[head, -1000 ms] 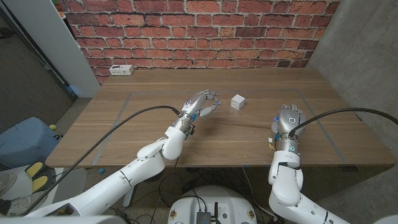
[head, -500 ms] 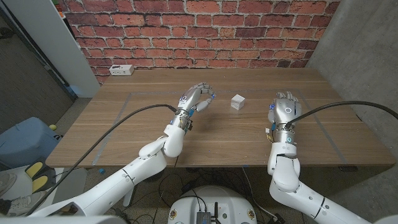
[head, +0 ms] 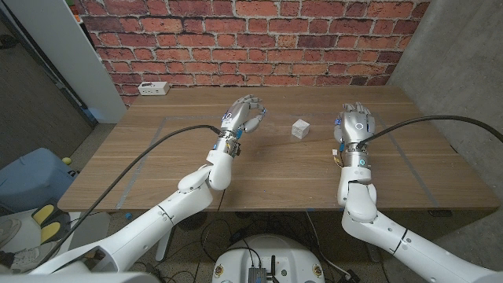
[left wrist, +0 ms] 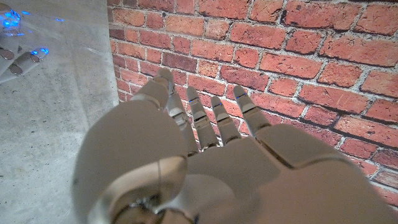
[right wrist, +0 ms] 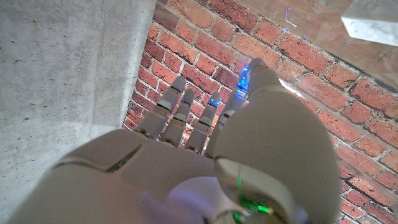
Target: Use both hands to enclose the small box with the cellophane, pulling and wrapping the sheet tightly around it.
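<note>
The left hand (head: pixel 243 116) is raised above the table (head: pixel 157 165), fingers loosely curled, with the edge of the cellophane pinched between thumb and index finger; the left wrist view shows its fingers (left wrist: pixel 205 118) reaching toward the brick wall (left wrist: pixel 298 56). The right hand (head: pixel 355 126) is likewise lifted, fingers extended and slightly spread, and it too pinches the cellophane; the right wrist view shows its fingers (right wrist: pixel 186 118) against brick and concrete.

The small box (head: pixel 299 129) sits on the table between the two hands, somewhat nearer the left hand's fingertips than the right hand, touching neither. A pale block (right wrist: pixel 373 22) seen through a glossy, reflective layer at the edge of the right wrist view is probably this box, and that sheen may be the cellophane, though the head view does not make a sheet's outline readable on the wood.

Judged from this, the wrapping has begun: the film is pinched by both hands and being drawn over the box. What remains is drawing the sheet the rest of the way over, laying it down, and tightening it round the box
</note>
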Controlling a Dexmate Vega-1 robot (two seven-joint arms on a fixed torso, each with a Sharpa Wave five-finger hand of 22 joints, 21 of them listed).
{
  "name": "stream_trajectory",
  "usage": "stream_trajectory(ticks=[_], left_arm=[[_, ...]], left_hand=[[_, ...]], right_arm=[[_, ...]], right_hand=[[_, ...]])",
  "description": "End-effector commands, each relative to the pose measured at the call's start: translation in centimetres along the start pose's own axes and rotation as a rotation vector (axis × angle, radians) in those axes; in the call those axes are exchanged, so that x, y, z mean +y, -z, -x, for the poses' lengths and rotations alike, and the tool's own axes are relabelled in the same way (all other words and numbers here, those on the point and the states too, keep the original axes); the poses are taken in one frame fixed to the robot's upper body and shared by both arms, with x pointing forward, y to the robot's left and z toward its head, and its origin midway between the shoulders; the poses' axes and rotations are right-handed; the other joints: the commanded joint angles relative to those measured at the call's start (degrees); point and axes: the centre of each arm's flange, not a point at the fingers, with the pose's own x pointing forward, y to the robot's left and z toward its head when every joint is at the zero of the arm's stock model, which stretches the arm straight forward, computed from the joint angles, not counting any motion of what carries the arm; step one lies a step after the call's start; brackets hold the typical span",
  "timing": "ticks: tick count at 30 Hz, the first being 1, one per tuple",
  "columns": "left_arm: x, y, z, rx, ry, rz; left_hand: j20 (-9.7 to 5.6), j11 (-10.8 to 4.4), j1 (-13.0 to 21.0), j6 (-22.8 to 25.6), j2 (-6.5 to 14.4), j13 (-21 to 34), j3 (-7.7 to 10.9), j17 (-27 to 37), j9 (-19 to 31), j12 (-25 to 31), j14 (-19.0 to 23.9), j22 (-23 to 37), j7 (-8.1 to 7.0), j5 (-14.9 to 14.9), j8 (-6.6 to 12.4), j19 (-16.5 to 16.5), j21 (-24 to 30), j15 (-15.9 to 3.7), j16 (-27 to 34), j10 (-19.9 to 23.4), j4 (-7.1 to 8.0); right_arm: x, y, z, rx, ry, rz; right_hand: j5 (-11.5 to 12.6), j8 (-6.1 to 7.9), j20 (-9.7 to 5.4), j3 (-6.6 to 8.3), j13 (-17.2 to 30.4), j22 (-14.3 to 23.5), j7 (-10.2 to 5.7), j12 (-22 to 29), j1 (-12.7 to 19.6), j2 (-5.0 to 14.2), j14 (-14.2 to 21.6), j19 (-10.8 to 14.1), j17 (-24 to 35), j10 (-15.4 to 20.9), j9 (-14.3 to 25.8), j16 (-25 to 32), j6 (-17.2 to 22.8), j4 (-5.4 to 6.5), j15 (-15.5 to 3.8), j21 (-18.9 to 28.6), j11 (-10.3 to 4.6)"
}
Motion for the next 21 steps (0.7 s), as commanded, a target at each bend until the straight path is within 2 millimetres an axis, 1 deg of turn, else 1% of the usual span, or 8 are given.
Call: stream_trajectory(ticks=[1,4,6,7,10,16,21], left_arm=[[0.0,0.4,-2.7,-0.002,-0.025,-0.077],[-0.1,0.8,-3.8,-0.002,-0.015,-0.106],[-0.2,0.8,-4.1,-0.002,-0.014,-0.113],[-0.3,0.9,-4.6,-0.003,-0.013,-0.127],[-0.5,1.0,-5.4,-0.005,-0.011,-0.155],[-0.9,1.2,-6.6,0.002,-0.011,-0.191],[-1.4,1.7,-7.6,0.021,-0.007,-0.221]], left_hand=[[0.01,-0.08,0.1,6.7,0.3,0.2,-0.2,0.0,6.4,-0.3,0.1,0.1,6.2,0.0,-0.36,0.1,0.0,-3.5,0.0,-0.1,-0.22],[-0.09,-0.24,0.1,6.7,0.3,0.2,-0.24,0.0,6.4,-0.4,0.2,0.1,6.17,0.0,-0.46,0.1,-0.1,-3.66,0.0,-0.2,-0.2],[-0.14,-0.3,0.1,6.7,0.3,0.2,-0.28,0.0,6.4,-0.4,0.0,0.1,6.1,0.0,-0.58,0.0,-0.1,-3.78,0.0,-0.3,-0.18],[-0.15,-0.36,0.1,6.7,0.3,0.2,-0.3,0.0,6.4,-0.4,-0.1,0.1,6.06,0.0,-0.66,0.0,-0.1,-3.8,-0.1,-0.3,-0.16],[-0.22,-0.64,0.0,6.7,0.3,0.2,-0.35,0.0,6.3,-0.4,-0.1,0.2,5.9,-0.1,-0.85,0.0,-0.1,-3.86,-0.1,-0.3,-0.13],[-0.31,-0.57,-0.1,6.9,0.3,0.2,-0.45,0.0,6.2,-0.5,-0.1,0.1,5.82,-0.1,-1.04,-0.1,-0.2,-4.01,0.0,-0.4,-0.07],[-0.35,-0.63,-0.1,7.0,0.3,0.2,-0.52,0.0,6.1,-0.5,-0.1,0.1,5.72,-0.2,-1.24,-0.2,-0.2,-4.07,0.0,-0.4,-0.07]], right_arm=[[1.0,-0.5,-3.8,-0.03,0.02,-0.019],[1.5,-0.6,-4.9,-0.039,0.015,-0.023],[1.6,-0.7,-5.2,-0.039,0.015,-0.025],[1.8,-0.8,-5.7,-0.043,0.013,-0.026],[2.1,-1.0,-6.5,-0.05,0.01,-0.028],[2.7,-1.3,-7.9,-0.062,0.003,-0.022],[3.2,-1.4,-9.0,-0.06,-0.002,-0.016]], right_hand=[[-0.1,0.12,0.16,0.37,0.1,0.1,0.94,-0.1,0.6,0.23,0.3,0.7,0.1,0.5,0.1,-0.2,1.4,0.06,-9.96,0.3,0.1],[-0.1,0.07,0.25,0.37,0.2,0.1,0.96,-0.2,0.6,0.2,0.4,0.8,0.0,0.6,0.1,-0.2,1.5,0.09,-9.9,0.3,0.24],[-0.1,0.06,0.29,0.37,0.2,0.1,0.96,-0.2,0.6,0.17,0.4,0.8,0.0,0.7,0.1,-0.3,1.6,0.08,-9.91,0.3,0.28],[-0.1,0.02,0.29,0.37,0.2,0.1,0.93,-0.2,0.6,0.16,0.5,0.8,0.0,0.7,0.1,-0.3,1.5,0.08,-9.92,0.3,0.25],[-0.1,-0.01,0.39,0.37,0.2,0.1,0.92,-0.3,0.6,0.1,0.5,0.8,0.0,0.7,0.1,-0.4,1.6,0.08,-9.89,0.2,0.29],[-0.2,-0.12,0.54,0.38,0.2,0.1,0.94,-0.5,0.5,0.08,0.6,0.8,-0.1,0.7,0.1,-0.4,1.6,0.13,-9.83,0.2,0.53],[-0.2,-0.3,0.64,0.39,0.2,0.1,0.98,-0.6,0.3,0.16,0.7,0.8,-0.1,0.7,0.1,-0.5,1.4,0.25,-9.74,0.2,0.4]])
